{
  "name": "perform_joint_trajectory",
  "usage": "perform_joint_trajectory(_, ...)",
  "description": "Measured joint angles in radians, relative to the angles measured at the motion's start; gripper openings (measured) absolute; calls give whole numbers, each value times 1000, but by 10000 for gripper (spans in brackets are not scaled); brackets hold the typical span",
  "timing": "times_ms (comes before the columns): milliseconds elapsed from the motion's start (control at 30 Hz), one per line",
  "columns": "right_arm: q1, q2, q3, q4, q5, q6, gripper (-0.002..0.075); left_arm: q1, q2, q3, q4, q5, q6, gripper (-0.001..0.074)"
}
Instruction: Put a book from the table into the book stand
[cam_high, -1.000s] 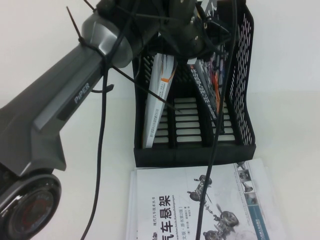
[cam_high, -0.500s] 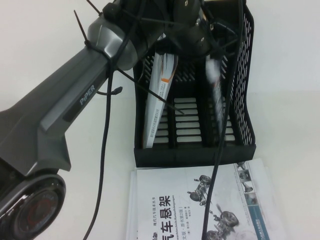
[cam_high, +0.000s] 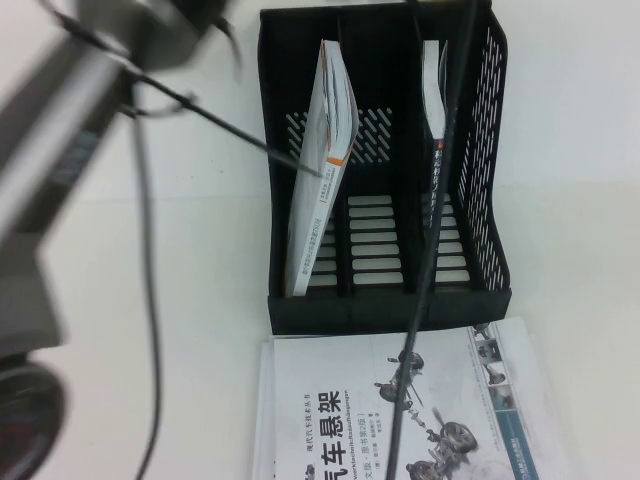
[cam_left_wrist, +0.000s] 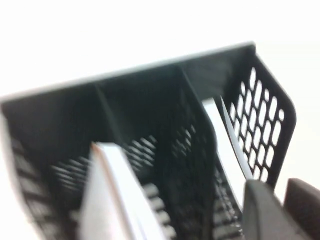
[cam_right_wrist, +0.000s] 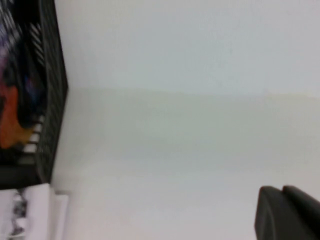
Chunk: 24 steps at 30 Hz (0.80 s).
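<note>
book stands in the rack; little left but to clear the arm

the table (cam_high: 580, 150) is a plain white top, with the black book stand (cam_high: 390, 305) on it, well wider than the rack. of what lies on it, a white book with a car-suspension drawing (cam_high: 340, 410) rests flat just in front of the stand, untouched. inside the stand, a white book with an orange-marked spine (cam_high: 325, 170) leans in the left compartment, the middle compartment is bare, and the book (cam_high: 437, 170) stands upright in the right compartment, spine outward, with nothing gripping it. so the placing looks done.

the left gripper (cam_left_wrist: 280, 210) hangs above the stand, apart from the book, its fingers nearly pressed together and holding nothing. the right gripper (cam_right_wrist: 287, 212) sits off beside the stand over bare table, fingers together, empty.
</note>
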Motion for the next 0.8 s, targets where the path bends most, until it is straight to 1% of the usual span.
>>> perform_joint_trajectory(100, 0, -86, 4, 73, 0, -23, 0, 0, -85, -11, 46, 25, 27, 24)
perform_joint_trajectory(200, 0, -153, 53, 169, -26, -36, 0, -2, -148, -17, 85, 37, 55, 7)
perform_joint_trajectory(267, 0, -194, 125, 220, -59, -40, 0, -21, -175, -19, 115, 51, 82, 4)
perform_joint_trajectory(333, 0, -225, 220, 246, -98, -41, 0, -54, -190, -19, 153, 76, 107, 3)
perform_joint_trajectory(433, 0, -267, 355, 269, -174, -39, 0, -127, -200, -19, 228, 115, 133, 1)
perform_joint_trajectory(567, 0, -309, 494, 297, -272, -33, 0, -247, -198, -19, 331, 126, 138, 1)
perform_joint_trajectory(667, 0, -325, 558, 313, -297, -28, 0, -330, -197, -19, 430, 126, 114, 1)
perform_joint_trajectory(800, 0, -326, 579, 313, -302, -23, 0, -396, -213, -19, 582, 158, 78, 0)
